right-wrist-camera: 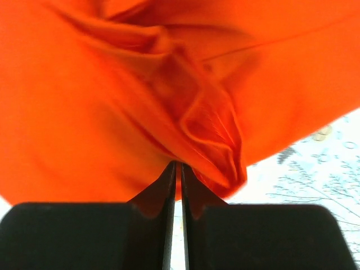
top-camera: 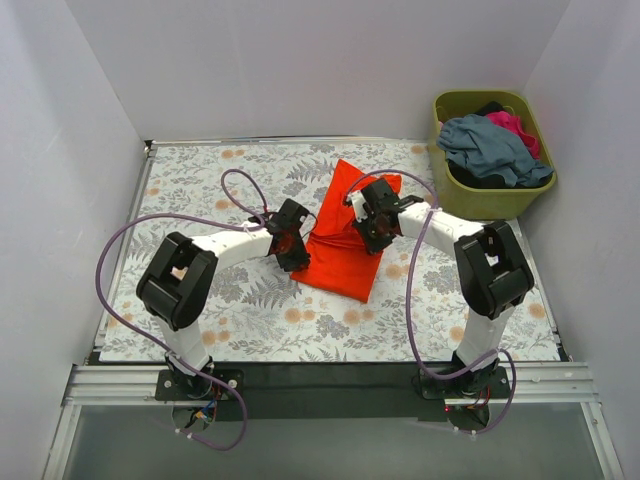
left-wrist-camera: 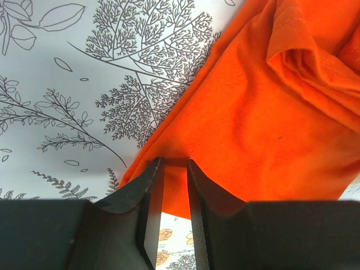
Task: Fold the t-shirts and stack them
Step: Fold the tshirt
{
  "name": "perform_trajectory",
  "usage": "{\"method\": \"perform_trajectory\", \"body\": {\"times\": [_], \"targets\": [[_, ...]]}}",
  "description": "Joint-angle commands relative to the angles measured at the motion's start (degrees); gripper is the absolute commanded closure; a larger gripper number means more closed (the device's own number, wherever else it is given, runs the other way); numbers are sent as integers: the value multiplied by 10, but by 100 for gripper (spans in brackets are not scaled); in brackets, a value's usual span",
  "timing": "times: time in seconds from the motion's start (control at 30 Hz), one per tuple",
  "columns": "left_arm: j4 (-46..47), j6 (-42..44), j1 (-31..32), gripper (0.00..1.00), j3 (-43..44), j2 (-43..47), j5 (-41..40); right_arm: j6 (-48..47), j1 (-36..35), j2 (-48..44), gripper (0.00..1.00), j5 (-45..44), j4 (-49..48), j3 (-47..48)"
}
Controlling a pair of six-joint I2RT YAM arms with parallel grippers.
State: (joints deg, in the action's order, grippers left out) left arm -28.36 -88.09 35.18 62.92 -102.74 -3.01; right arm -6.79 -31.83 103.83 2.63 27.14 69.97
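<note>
Overhead plus wrists, sharing orange t-shirt (top-camera: 335, 255)

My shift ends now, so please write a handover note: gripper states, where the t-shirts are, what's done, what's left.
Left gripper: jaws nearly together, apparently pinching the edge of the plain orange-red cloth t-shirt.
Right gripper: shut on a bunched fold of the same shirt.
That shirt lies partly folded mid-table on the floral tablecloth.
In the olive-green plastic basket, far right: slate grey-blue t-shirt, magenta-pink t-shirt, dark garment, all heaped unfolded.
Done: nothing stacked yet. Left: finish this fold, then fold and stack the others.
</note>
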Motion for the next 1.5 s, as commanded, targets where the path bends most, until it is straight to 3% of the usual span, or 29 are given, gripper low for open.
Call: {"method": "perform_trajectory", "body": {"times": [0.0,0.13,0.47,0.7,1.23,1.37,1.47], "targets": [[-2,-2,1,76,-31,-8,5,-3,33,9,89,15,-19,44],[4,-6,1,76,-44,-5,7,26,49,1,89,-44,-33,78],[1,-8,1,76,-63,14,9,19,-29,-12,85,192,-82,78],[1,-14,2,76,-71,21,12,11,-36,55,85,245,-86,111],[-13,-31,1,76,-128,49,20,21,60,189,85,149,-86,288],[-10,-43,2,76,-155,65,33,41,62,154,84,176,-82,268],[-3,-64,2,76,-188,82,79,79,61,92,81,182,-82,192]]}}
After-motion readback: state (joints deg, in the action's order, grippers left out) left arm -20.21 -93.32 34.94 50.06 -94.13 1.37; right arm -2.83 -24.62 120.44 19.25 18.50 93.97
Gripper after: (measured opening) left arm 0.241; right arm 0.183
